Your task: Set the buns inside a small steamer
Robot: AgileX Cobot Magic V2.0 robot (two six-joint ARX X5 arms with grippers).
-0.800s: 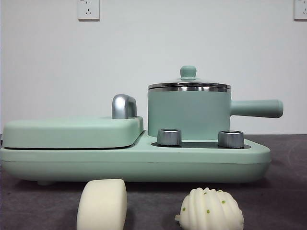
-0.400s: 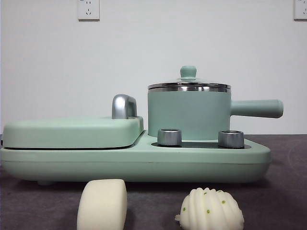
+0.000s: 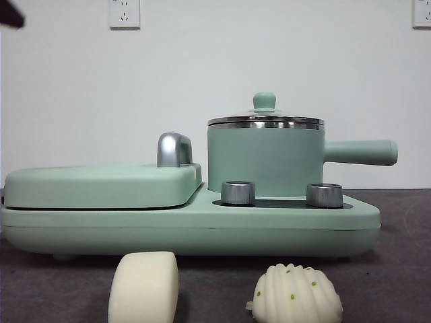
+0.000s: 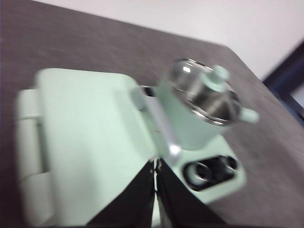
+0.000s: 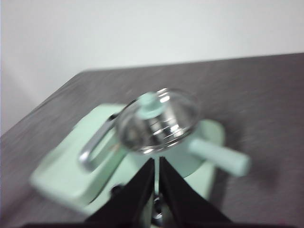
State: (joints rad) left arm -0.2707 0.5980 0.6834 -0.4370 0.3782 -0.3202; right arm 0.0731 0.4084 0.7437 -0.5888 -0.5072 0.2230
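We have nothing in hand yet: the left gripper (image 4: pixel 155 176) and the right gripper (image 5: pixel 156 176) each hang above the cooker with their jaws pressed together, empty. In the front view only a black tip (image 3: pixel 11 15) shows at a top corner, and it belongs to the left arm. The smooth bun (image 3: pixel 143 286) and the ridged bun (image 3: pixel 297 294) lie on the dark table (image 3: pixel 397 269) in front of the green cooker base (image 3: pixel 188 229), near each other but apart. The small steamer (image 3: pixel 266 160) stands on the base beside the flat griddle (image 3: pixel 101 185), its glass lid (image 5: pixel 159 118) closed and the green knob (image 3: pixel 264 101) upright on top. We judge that the lid has to come off first, so the step in hand is to reach the knob. To do it well we should part the jaws before descending, centre them over the knob, close squarely on it and lift straight up, since the blurred wrist views suggest we are moving fast.
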